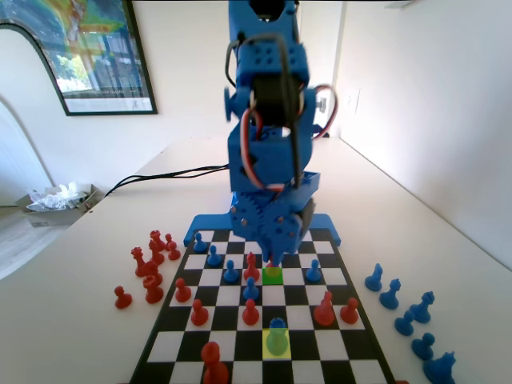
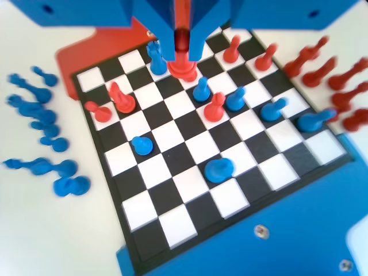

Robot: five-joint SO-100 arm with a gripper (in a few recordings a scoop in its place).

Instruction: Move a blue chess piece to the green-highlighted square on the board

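Standing on the yellow square (image 1: 276,350), at 6 o'clock from the green square (image 1: 273,274), the blue piece (image 1: 277,334) looks light, rigid and slick. Grip it below the crown. The fingers (image 2: 165,34) appear to pinch a red piece (image 2: 184,69).

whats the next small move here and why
Probably lift the red piece straight up and carry it off the board. The pincer stands low over the green square, jaws on either side of that red piece, so the square looks occupied. The blue piece sits on the yellow square and likely needs green cleared. Whether the grip is firm, I cannot tell.
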